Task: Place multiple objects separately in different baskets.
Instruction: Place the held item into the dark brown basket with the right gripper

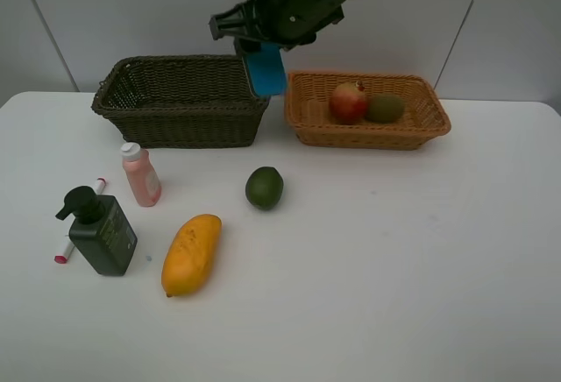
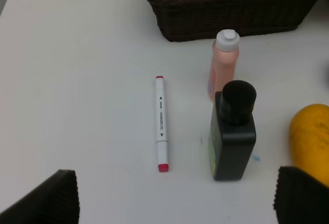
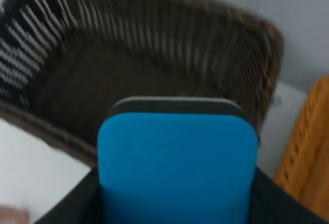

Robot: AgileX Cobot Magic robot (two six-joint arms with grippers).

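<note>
right gripper [image 1: 262,53] was clamped on the blue eraser block [image 1: 266,71] in the high view, the block's long axis roughly vertical, raised at the right end of the dark basket [image 1: 180,121], beside the orange basket [image 1: 368,134]; the fingers were hard to pick out against the dark arm. the red pomegranate [image 1: 348,102] and kiwi [image 1: 385,108] lay touching in the orange basket. the yellow mango [image 1: 190,253] ran lengthwise from near-left to far-right, the lime [image 1: 264,187] near it. the marker [image 1: 63,254] was mostly hidden behind the pump bottle [image 1: 101,231]; the pink bottle [image 1: 140,174] stood nearby. in the left wrist view the left gripper [image 2: 169,201] was spread wide and empty, only its tips showing, and the marker lay full length, pointing toward the dark basket, with the yellow mango cut off at the edge. the right wrist view was blurred: the block filled the foreground over the dark basket's corner, hiding the fingertips.
</note>
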